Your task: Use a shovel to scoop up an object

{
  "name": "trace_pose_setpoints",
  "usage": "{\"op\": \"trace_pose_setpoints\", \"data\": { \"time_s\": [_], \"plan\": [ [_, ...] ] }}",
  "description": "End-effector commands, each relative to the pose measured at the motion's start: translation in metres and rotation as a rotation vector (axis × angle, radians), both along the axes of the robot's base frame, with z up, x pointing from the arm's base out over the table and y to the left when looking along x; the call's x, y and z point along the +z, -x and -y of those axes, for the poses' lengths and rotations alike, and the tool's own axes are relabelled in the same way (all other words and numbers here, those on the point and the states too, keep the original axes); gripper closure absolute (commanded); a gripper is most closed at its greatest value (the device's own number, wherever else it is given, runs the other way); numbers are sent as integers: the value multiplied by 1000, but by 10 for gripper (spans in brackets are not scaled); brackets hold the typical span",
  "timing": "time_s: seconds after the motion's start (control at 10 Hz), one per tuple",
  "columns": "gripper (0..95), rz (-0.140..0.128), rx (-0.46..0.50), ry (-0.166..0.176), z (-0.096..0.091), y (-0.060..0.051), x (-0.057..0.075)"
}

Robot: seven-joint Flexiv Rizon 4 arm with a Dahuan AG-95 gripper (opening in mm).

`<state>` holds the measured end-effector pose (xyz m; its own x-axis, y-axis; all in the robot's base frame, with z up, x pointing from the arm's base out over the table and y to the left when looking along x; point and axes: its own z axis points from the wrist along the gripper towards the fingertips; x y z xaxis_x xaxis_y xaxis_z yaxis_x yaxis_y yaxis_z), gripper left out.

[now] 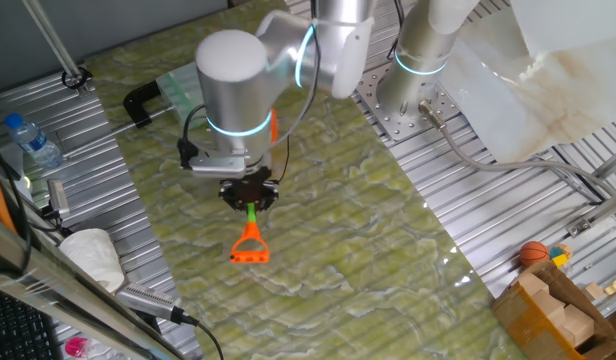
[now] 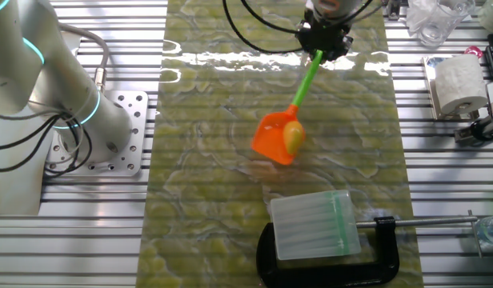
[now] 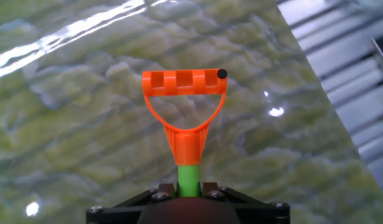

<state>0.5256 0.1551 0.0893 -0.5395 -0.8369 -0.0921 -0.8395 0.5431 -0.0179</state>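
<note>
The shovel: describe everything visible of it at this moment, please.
The shovel looks like glossy toy plastic: an orange scoop blade, a thin green shaft and an orange D-shaped end. The gripper is shut on the green shaft, near the D-shaped end, which sticks out past the fingers in the hand view. The shaft slants down to the blade by the green mat. The object, a yellow-orange lump, lies in the blade.

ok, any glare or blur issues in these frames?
The other fixed view: a white glare band on the mat just below the gripper; shovel and object stay sharp. Hand view: a glare streak top left, handle crisp. One fixed view: a small glint at the mat's right edge.
</note>
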Motion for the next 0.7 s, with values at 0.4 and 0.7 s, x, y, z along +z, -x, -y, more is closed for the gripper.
{"op": "trace_pose_setpoints", "data": {
  "time_s": [0.4, 0.7],
  "plan": [
    [950, -75, -398, 62, -9, 8, 7],
    [950, -74, -553, 72, -13, 13, 10]
  ]
}}
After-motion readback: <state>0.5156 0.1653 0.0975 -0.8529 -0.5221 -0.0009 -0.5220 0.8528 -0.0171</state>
